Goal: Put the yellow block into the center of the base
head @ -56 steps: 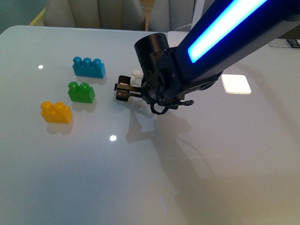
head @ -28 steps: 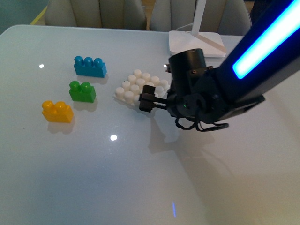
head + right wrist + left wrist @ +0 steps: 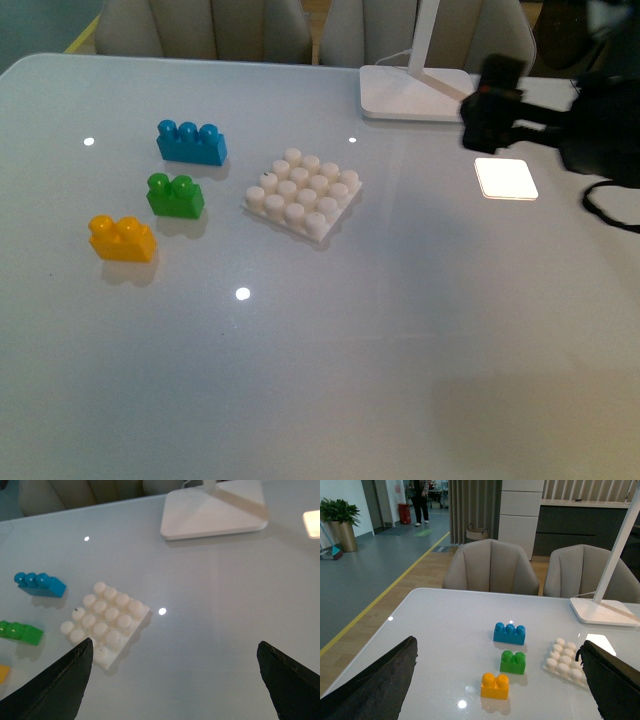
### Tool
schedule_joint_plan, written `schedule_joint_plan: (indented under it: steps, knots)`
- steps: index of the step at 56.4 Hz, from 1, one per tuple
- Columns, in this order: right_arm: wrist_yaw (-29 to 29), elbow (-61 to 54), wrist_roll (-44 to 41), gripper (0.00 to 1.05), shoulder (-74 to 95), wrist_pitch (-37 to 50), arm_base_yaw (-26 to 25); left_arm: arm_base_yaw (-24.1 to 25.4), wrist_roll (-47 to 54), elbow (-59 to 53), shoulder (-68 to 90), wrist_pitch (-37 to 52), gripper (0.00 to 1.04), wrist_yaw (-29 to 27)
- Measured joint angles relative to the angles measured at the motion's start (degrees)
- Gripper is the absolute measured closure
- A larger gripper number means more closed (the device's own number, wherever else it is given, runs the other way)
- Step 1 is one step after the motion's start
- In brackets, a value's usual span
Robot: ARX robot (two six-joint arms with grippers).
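The yellow block [image 3: 121,239] lies loose on the white table at the left, nearest the front of a row of three bricks. In the left wrist view the yellow block [image 3: 495,686] lies below and between the spread fingers of my open, empty left gripper [image 3: 497,649]. The base [image 3: 303,194], a white studded square plate, lies mid-table with nothing on its studs. My right gripper [image 3: 490,105] is a blurred dark shape at the far right, well away from the base. In its own view the right gripper [image 3: 175,645] stands open over bare table beside the base [image 3: 104,622].
A green brick [image 3: 175,196] and a longer blue brick [image 3: 191,143] lie behind the yellow one. A white lamp foot [image 3: 415,93] stands at the back. A bright light patch [image 3: 504,179] shows on the table. Chairs stand behind the far edge.
My right arm has pulled back from over the base to the far right, uncovering the base. The bricks and the base have not moved.
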Motion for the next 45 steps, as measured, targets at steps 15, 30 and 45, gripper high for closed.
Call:
schedule_joint_plan:
  steps: [15,30,45]
  knots:
    - [1.7,-20.76,-10.03,0.27,-21.0,15.56,-10.43,0.0,0.0,0.0,-0.02,0.0,0.07,0.0]
    - [0.46,-29.94,-12.0,0.72,-31.65,20.72,-12.46,0.0,0.0,0.0,0.0,0.0,0.07,0.0]
    - [0.46,-34.91,-12.57,1.03,-42.91,14.19,-12.46,0.0,0.0,0.0,0.0,0.0,0.07,0.0]
